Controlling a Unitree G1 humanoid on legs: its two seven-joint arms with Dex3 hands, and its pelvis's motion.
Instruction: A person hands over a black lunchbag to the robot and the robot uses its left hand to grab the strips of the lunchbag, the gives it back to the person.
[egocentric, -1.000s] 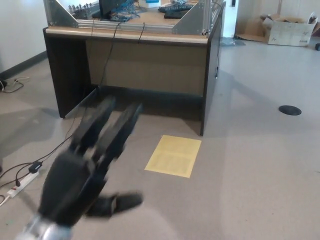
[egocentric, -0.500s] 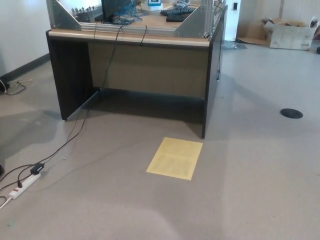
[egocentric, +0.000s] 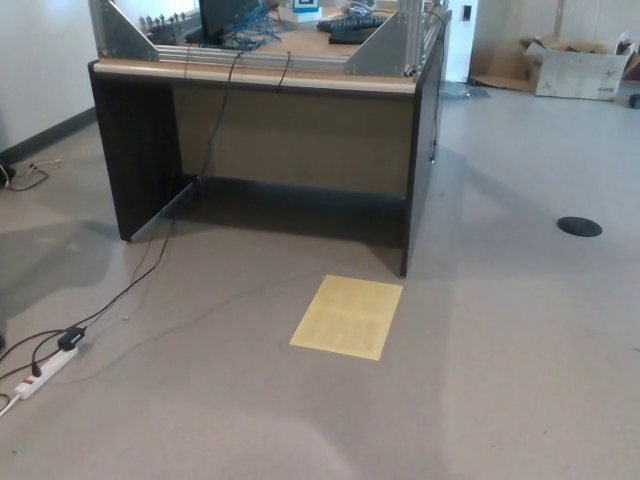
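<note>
Neither of my hands shows, so I cannot tell their state. No lunchbag or person is visible; I see the desk (egocentric: 265, 110) at upper left and the yellow sheet (egocentric: 347, 315) at centre.

The floor (egocentric: 520, 330) looks like smooth matt grey vinyl, with a flat yellow paper-ish sheet (egocentric: 347, 315) on it. The desk (egocentric: 290, 130) has dark matt side panels and a light wood-look top, with brushed metal framing (egocentric: 385, 45) above. White plastic power strip (egocentric: 40, 372), and a cardboard box (egocentric: 577, 65).
</note>
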